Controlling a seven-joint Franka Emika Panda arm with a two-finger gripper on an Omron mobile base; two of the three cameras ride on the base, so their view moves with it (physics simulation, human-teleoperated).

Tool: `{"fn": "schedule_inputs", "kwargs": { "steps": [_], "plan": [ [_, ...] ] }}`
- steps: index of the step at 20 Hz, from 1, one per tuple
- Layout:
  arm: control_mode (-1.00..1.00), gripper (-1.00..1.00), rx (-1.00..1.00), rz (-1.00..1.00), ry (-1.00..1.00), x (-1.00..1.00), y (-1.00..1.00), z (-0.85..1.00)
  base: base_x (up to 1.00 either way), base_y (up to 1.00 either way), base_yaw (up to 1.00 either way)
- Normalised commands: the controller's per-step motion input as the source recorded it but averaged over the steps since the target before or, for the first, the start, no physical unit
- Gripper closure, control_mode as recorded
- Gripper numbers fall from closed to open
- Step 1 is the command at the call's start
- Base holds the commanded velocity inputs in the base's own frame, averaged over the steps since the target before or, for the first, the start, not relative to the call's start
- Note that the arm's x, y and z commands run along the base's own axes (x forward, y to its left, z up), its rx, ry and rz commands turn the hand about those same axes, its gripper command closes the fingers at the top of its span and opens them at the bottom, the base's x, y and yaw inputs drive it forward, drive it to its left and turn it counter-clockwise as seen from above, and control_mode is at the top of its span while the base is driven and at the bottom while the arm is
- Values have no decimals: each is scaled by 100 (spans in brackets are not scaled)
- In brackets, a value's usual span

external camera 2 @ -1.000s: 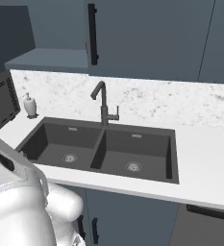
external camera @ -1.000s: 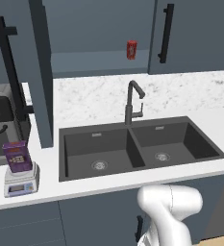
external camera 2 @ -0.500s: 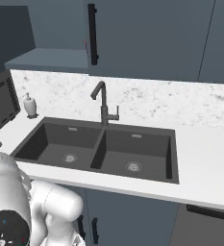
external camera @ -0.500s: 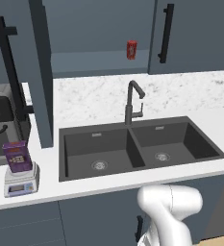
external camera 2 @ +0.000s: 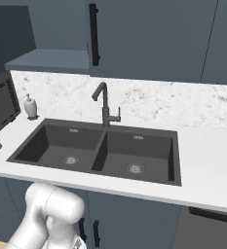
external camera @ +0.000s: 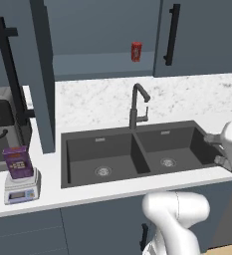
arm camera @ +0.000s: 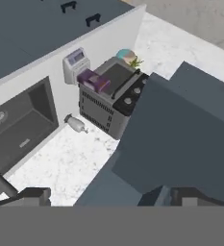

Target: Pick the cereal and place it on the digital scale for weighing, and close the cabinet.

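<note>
The cabinet [external camera: 43, 74] is the largest thing here. Its door stands open, edge-on, just left of the sink [external camera: 132, 152] and above the counter. I think it is open because the cereal came from its shelf, where a small red can [external camera: 136, 51] stands above the faucet [external camera: 137, 107]. Closing this door is the part of the task not yet done.

The dark appliance [arm camera: 111, 96] sits at the far left of the sink. Just in front of it, the digital scale [external camera: 22, 188] rests on the counter, and the cereal [external camera: 18, 162] stands upright on its plate, so the weighing part looks finished.

The gripper [arm camera: 108, 197] holds nothing; its fingers are spread wide, away from the open cabinet.

Compared with a second ago, the arm has swung to the right side of the sink, while cereal and scale have not moved.
</note>
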Motion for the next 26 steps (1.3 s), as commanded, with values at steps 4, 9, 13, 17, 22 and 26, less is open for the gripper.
{"fn": "schedule_inputs", "kwargs": {
  "steps": [4, 9, 13, 17, 22, 26],
  "plan": [
    [-100, -100, 11, -24, -37, 0, 100, -62, 0, 0, 0],
    [-100, -100, 17, -22, -36, 0, 100, -69, 0, 0, 0],
    [-100, -100, 22, -21, -40, -2, 100, -69, 0, 0, 0],
    [-100, -100, 25, -20, -42, -17, 100, -78, 0, 0, 0],
    [-100, -100, 26, -18, -43, -14, 100, -74, 0, 0, 0],
    [-100, -100, 4, -6, -10, 32, 92, -41, 0, 0, 0]
  ]
}}
